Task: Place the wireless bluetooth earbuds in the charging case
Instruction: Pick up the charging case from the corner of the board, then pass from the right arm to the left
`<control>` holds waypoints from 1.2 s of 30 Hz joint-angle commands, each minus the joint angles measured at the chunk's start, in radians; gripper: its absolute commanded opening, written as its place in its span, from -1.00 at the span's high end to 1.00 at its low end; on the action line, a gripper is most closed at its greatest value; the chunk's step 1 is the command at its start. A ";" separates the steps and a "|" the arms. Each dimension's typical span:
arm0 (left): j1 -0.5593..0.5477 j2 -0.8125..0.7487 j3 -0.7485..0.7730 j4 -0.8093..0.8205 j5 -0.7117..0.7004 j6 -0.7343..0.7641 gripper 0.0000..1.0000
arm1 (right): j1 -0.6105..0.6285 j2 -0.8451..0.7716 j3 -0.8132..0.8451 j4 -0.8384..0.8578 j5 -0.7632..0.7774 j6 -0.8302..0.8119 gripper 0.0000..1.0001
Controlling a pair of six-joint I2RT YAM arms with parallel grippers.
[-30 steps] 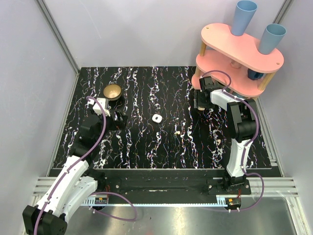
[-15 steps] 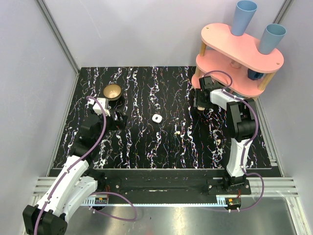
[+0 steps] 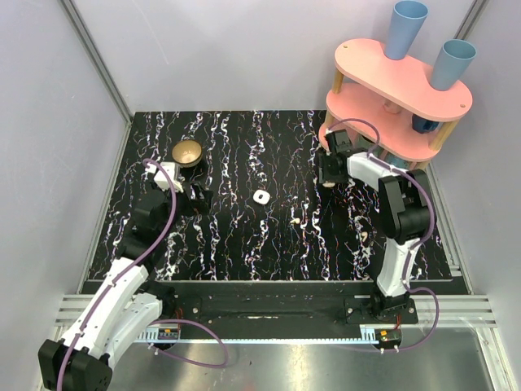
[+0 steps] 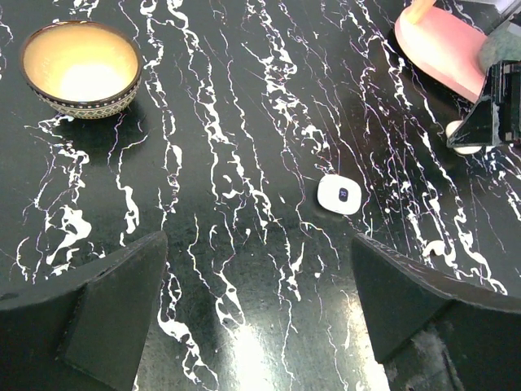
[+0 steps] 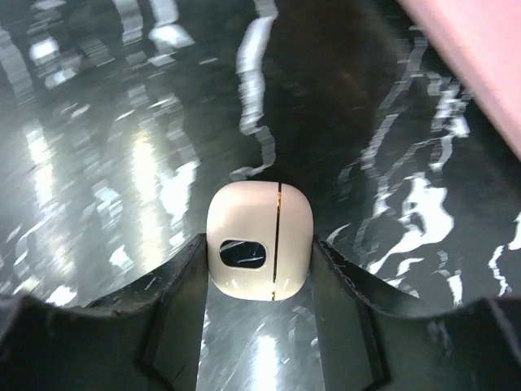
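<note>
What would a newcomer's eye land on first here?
Probably the pink three-tier shelf at the far right corner, with two tall blue cups on top. Next, the black white-veined table, and near the shelf's foot the right gripper pinching a small cream case.

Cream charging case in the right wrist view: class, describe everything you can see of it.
The cream charging case is a small, glossy, plastic-looking box with rounded corners. A thin dark seam runs down its face, and a dark oval window sits left of that seam. It looks closed and is held above the black marbled table, close to the pink shelf. The black fingers of the right gripper press against its two sides.
</note>
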 commanded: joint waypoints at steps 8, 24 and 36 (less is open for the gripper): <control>0.008 -0.037 0.013 0.141 -0.010 -0.112 -0.98 | 0.236 -0.427 -0.099 0.020 -0.243 -0.332 1.00; 0.007 0.038 0.074 0.268 0.505 -0.180 -0.98 | 0.328 -1.051 -0.486 0.328 -0.567 -0.800 1.00; -0.042 0.070 0.076 0.471 0.719 -0.310 -0.98 | 0.530 -1.010 -0.478 0.337 -0.426 -1.004 1.00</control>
